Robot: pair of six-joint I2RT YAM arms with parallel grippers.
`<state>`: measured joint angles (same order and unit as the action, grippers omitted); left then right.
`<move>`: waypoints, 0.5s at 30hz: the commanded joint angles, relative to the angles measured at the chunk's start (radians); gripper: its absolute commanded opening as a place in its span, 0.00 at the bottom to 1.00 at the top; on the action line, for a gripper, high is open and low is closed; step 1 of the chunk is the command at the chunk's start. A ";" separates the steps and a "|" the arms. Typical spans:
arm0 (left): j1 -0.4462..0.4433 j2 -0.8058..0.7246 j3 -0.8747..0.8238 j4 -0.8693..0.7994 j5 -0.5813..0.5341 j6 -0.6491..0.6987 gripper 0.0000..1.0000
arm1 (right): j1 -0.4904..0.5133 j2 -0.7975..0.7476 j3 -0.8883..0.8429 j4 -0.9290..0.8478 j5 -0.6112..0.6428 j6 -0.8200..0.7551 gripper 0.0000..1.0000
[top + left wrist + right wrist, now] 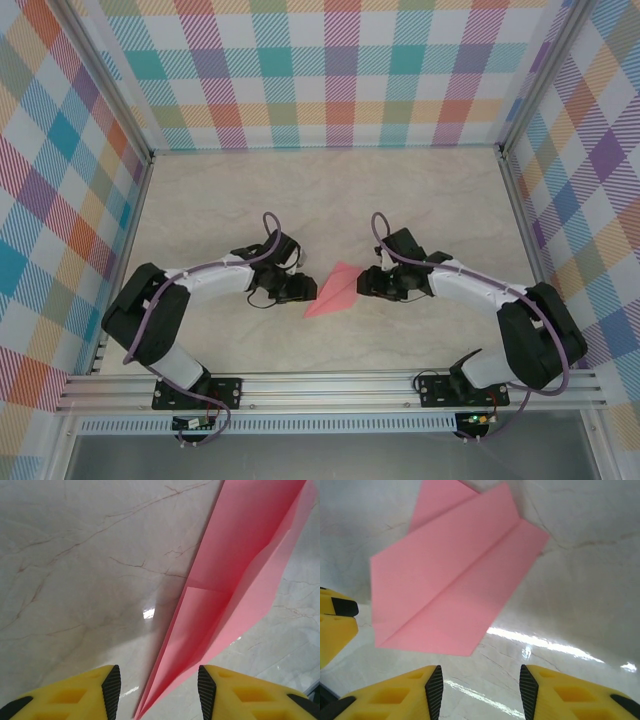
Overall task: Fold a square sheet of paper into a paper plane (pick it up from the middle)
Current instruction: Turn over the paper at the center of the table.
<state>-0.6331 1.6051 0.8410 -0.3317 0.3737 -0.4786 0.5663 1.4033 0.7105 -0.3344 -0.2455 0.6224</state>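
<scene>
Left gripper (159, 687) and right gripper (480, 687), fingers spread and empty, flank the paper plane (335, 292), which lies on the marble table (320, 190) with a folded flap standing up and its tip toward the near edge. Risk: a closing finger could skid the thin paper or spring its folds open.

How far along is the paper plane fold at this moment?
Done: the sheet is already creased into a paper plane, a pointed dart with a central crease, lying on the table. In hand: nothing; the left gripper and right gripper are both open, flanking it. Left: probably only final touches, such as shaping the wings.
</scene>
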 commanded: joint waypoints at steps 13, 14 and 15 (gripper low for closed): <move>-0.101 0.077 0.054 -0.033 0.015 -0.020 0.42 | 0.003 -0.043 -0.084 0.052 0.022 0.165 0.48; -0.111 0.072 0.049 -0.025 0.018 -0.031 0.42 | 0.002 -0.044 -0.088 0.055 0.019 0.166 0.47; -0.120 0.067 0.047 -0.023 0.016 -0.041 0.42 | 0.002 -0.046 -0.089 0.054 0.020 0.166 0.47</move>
<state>-0.7212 1.6741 0.8944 -0.3603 0.3618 -0.4873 0.5663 1.3819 0.6350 -0.2951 -0.2348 0.7635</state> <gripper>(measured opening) 0.421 0.474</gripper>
